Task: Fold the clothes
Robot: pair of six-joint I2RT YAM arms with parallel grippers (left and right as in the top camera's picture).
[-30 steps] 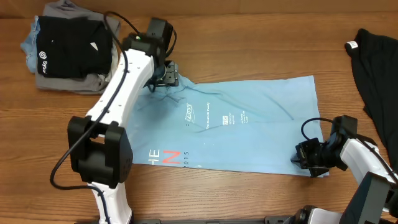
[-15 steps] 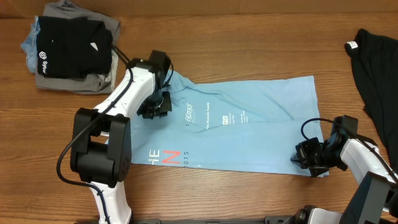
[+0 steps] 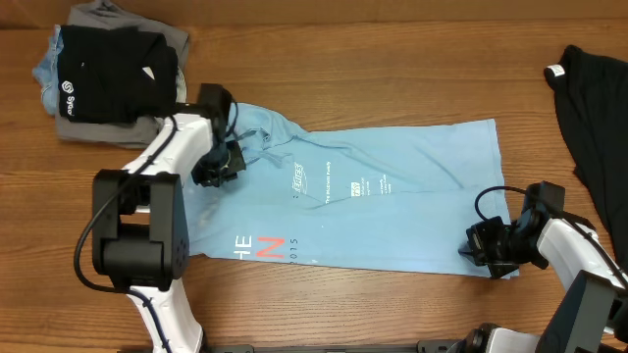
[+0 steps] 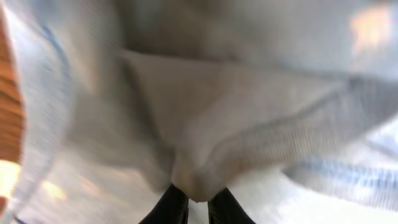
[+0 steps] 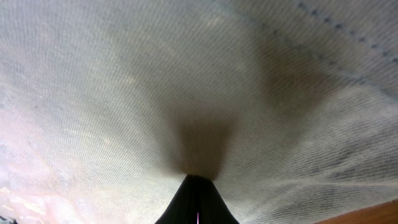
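1. Left claw [image 3: 218,165]: clamped together on a raised fold of the T-shirt [image 3: 392,216], at its far left edge, by the collar. In the left wrist view the 2 fingers [image 4: 171,208] stand close, with pale cloth bunched between them.
2. Right claw [image 3: 488,253]: closed on the near right corner of the T-shirt; in the right wrist view the cloth lies smooth at its tips.
3. T-shirt: light blue, spread mostly flat across the middle of the worktop [image 3: 373,59], rumpled at the far left. Small print [image 3: 334,186] mid-cloth; coral-red and white lettering [image 3: 263,247] at the near left edge.
4. Black garment [image 3: 594,108]: far right, loose, partly out of frame, white tag [image 3: 556,71] at its left edge; apart from the T-shirt.
5. Pile [image 3: 108,74]: far left; 1 folded black piece on top of grey and blue pieces.
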